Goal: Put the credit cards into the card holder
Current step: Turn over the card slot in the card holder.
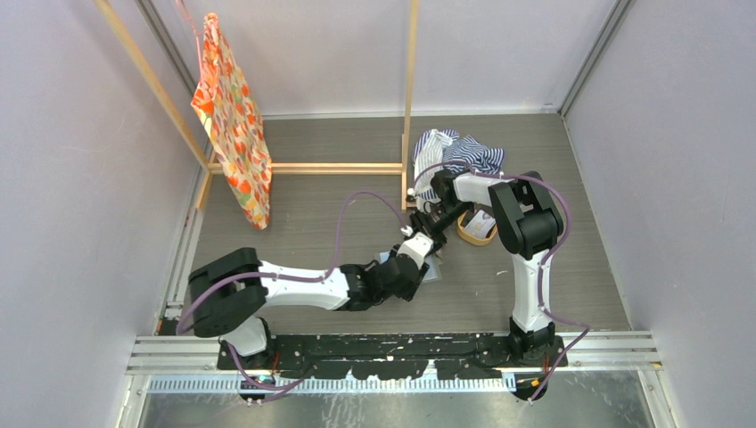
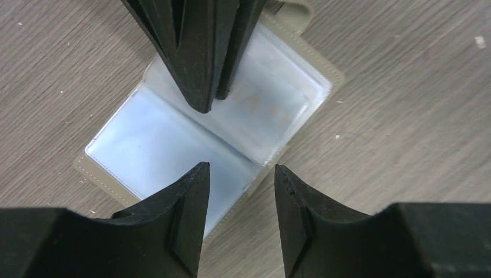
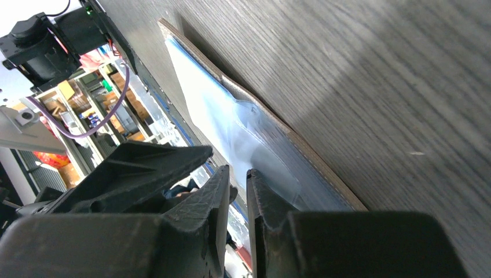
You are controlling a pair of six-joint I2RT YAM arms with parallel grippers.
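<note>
Your left jaws hang half open and empty over the spread card holder point(image 2: 150, 145), likely to steady it, while your right jaws, almost closed, meet its sleeve point(image 2: 272, 110), though you cannot tell if they grip anything.

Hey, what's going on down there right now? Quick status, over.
Left gripper open over card holder. Right gripper nearly closed at its clear sleeve, grip unclear. Holder lies open on table. Nothing blocking.

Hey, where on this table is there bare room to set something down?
Bare tabletop lies between the wooden rail and the left arm, and between the right arm and the right wall. Centre is crowded: card holder, tray, striped cloth.
</note>
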